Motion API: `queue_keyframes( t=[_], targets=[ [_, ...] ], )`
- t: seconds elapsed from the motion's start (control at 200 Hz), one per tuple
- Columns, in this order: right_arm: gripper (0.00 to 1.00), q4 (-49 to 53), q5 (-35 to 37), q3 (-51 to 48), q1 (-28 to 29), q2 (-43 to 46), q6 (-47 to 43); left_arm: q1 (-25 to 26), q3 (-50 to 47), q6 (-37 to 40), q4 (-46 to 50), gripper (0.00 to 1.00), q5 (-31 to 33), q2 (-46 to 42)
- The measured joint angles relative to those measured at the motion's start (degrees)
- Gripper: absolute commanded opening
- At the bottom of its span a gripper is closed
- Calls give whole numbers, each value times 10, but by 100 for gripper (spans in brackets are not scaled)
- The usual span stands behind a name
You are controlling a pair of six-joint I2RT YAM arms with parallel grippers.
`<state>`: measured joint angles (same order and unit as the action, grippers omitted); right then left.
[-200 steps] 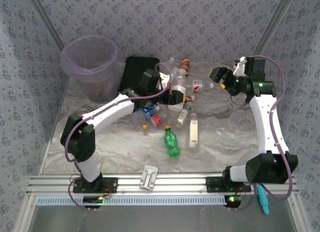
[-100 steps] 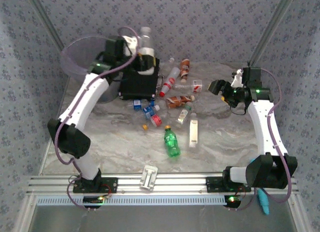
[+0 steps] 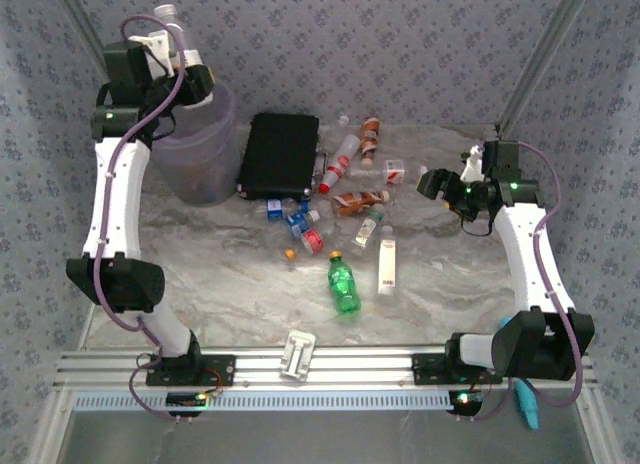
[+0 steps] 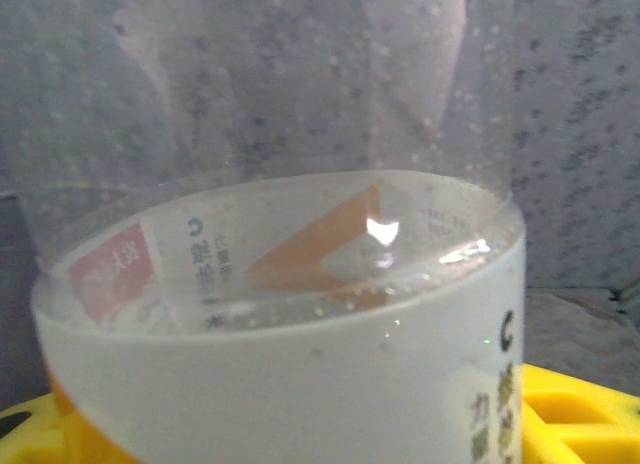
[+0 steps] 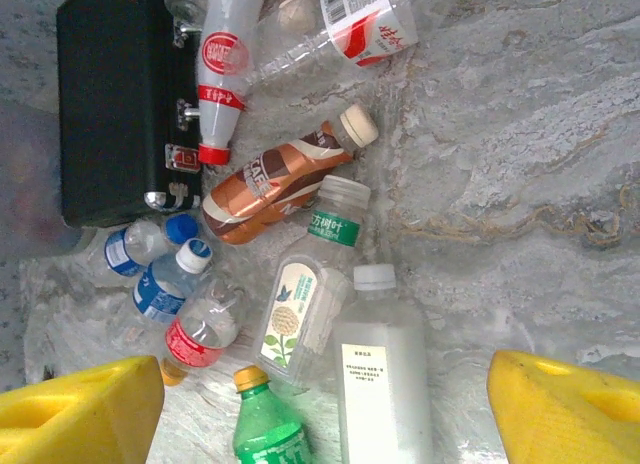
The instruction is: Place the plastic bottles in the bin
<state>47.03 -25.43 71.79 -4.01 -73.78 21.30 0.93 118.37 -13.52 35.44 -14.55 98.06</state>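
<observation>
Top cam: my left gripper is clamping a clear bottle right above the bin, so I'm guessing release comes next. Left wrist: it's gripping that bottle's label band. Right wrist: my right gripper is hanging open over spare bottles, well apart from the bin.

The white-labelled bottle shows a dark letter C at lower right, beside East Asian characters too blurred to read. The brown bottle at frame centre carries large white lettering, not legible.
</observation>
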Motion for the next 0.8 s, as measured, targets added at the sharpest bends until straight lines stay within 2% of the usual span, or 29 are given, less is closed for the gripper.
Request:
queue_keyframes(
  t=[0.2,0.375,0.63,0.8],
  targets=[
    [86,14,9,-13,0,1,-14,-19,53,34,56,0,38,68],
    [85,17,5,-15,-3,-1,-26,-24,61,68,112,0,52,121],
    [85,16,-28,-26,-11,-22,-39,-38,65,123,186,0,28,149],
    [85,10,-46,-40,-17,-31,-46,-49,101,151,224,0,12,184]
  ],
)
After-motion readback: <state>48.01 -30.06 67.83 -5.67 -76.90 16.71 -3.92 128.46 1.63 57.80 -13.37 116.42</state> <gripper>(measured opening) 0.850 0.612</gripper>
